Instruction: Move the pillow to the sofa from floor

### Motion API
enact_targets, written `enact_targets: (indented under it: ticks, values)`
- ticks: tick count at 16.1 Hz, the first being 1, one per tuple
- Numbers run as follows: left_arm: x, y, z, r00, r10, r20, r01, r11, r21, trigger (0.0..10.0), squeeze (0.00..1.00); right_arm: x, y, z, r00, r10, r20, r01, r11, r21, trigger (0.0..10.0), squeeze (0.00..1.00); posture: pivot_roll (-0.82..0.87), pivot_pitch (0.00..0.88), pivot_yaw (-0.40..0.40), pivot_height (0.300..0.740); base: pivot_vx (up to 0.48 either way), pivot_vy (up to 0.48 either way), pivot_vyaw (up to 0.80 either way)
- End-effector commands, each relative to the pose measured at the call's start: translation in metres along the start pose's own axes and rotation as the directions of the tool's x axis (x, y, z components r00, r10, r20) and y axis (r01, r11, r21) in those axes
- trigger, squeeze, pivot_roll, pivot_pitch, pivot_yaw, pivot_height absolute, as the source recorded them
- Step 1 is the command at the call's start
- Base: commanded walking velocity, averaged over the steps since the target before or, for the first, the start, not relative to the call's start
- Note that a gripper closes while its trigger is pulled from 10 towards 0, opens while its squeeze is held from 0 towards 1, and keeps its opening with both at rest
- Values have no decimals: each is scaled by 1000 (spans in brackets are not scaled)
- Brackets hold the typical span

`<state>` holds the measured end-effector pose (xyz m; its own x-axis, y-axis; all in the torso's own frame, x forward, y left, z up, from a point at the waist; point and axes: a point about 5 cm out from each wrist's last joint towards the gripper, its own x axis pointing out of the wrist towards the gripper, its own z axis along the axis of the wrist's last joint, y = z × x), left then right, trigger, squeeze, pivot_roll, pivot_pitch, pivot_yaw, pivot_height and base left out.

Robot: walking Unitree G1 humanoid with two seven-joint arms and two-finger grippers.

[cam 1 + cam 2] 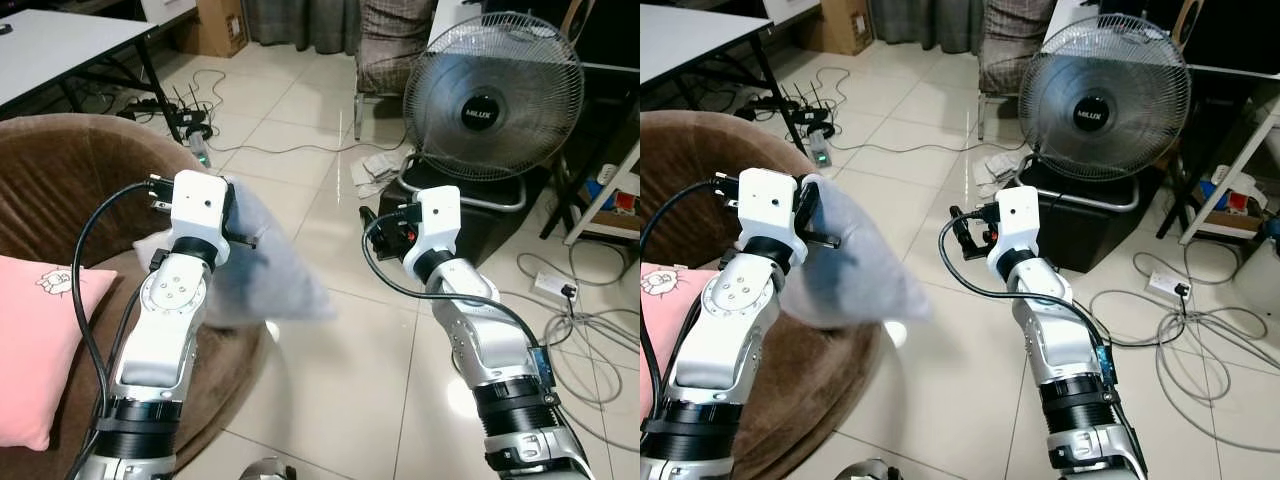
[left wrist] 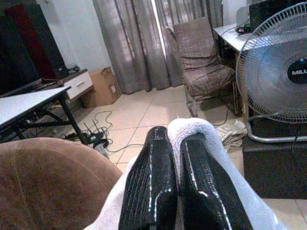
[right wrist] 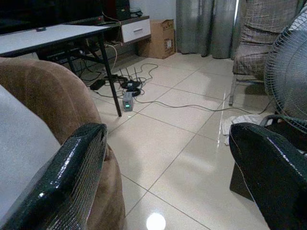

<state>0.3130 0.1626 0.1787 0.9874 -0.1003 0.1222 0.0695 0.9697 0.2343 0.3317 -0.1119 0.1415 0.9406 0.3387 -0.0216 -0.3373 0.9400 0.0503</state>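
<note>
The brown sofa (image 1: 60,170) is curving along the robot's left side, round-backed and plush, with a pink cushion (image 1: 35,340) lying on its seat. Beside it the tiled floor (image 1: 330,330) is shining under the lights, cables trailing across it toward a power strip (image 1: 553,285) on the right. A white table (image 1: 60,45) is standing at the far left, a big standing fan (image 1: 495,95) is facing the robot on the right, and a checked chair (image 2: 204,62) is sitting by the curtains beyond it. A cardboard box (image 1: 215,25) is resting at the back of the room.

Now the pillow (image 1: 265,265): pale grey, it is hanging in the air off the floor, right at the sofa's front edge, its lower corner drooping over the tiles. The left pincer (image 2: 176,191) is clamping the pillow's top edge, its two black fingers (image 2: 148,187) pressed close with a fold of fabric squeezed between them. The right pincer (image 3: 168,177) is hovering out over the floor, just apart from the pillow, its fingers (image 3: 72,182) spread wide and gripping nothing.
</note>
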Motion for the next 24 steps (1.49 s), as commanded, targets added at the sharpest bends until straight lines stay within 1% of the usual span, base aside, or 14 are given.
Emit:
enact_targets:
  ticks: [1, 2, 4, 6, 7, 11, 14, 15, 19, 22, 24]
  values:
    - [4, 0, 20, 997, -10, 77, 9, 1000, 15, 10000, 0, 2, -2, 1, 1000, -7, -3, 7, 1000, 2, 10000, 0, 68, 0, 29, 740, 0, 0, 0]
    - [5, 0, 21, 997, -19, 78, 18, 1000, 10, 10000, 0, 2, -4, 1, 1000, -24, 2, 24, 1000, -4, 10000, 0, 65, 0, 30, 740, 0, 0, 0]
    - [6, 1, 22, 996, -5, 86, 5, 1000, 1, 10000, 0, 2, -8, 1, 998, -60, 5, 60, 998, 20, 10000, 0, 65, 0, 31, 740, 0, 0, 0]
    - [5, 3, 24, 995, -1, 95, 1, 1000, 4, 10000, 0, 2, -6, -1, 999, -37, -16, 37, 999, -13, 10000, 0, 73, 0, 28, 740, 240, 0, 0]
    - [4, 5, 25, 995, 4, 98, -5, 1000, 11, 10000, 0, 2, -3, -1, 1000, -10, -15, 9, 1000, -28, 10000, 0, 84, 0, 20, 740, 330, 0, 800]
    - [2, 10, 29, 994, 15, 108, -20, 999, 44, 10000, 0, 4, 8, -3, 999, 49, -18, -50, 998, -31, 10000, 0, 104, 0, 12, 740, 342, 0, 800]
    - [2, 10, 30, 994, 16, 109, -21, 999, 47, 10000, 0, 5, 10, -3, 998, 60, -19, -61, 998, -29, 10000, 0, 109, 0, 12, 740, 341, 0, 800]
    - [4, 10, 32, 994, 10, 112, -16, 998, 60, 10000, 0, 6, 12, -2, 997, 71, -15, -71, 997, -28, 10000, 0, 109, 0, 15, 740, 341, 0, 800]
    - [5, 9, 33, 994, 8, 111, -15, 998, 62, 10000, 0, 6, 11, -4, 998, 64, -17, -65, 997, -29, 10000, 0, 106, 0, 21, 740, 342, 0, 800]
    - [7, 8, 32, 995, 5, 104, -11, 998, 62, 10000, 0, 6, 8, -6, 999, 45, -24, -46, 999, -27, 10000, 0, 101, 0, 22, 740, 341, 0, 800]
    - [7, 8, 30, 995, 9, 98, -15, 998, 59, 10000, 0, 6, 7, -8, 999, 45, -30, -46, 999, -28, 10000, 0, 102, 0, 21, 740, 343, 0, 309]
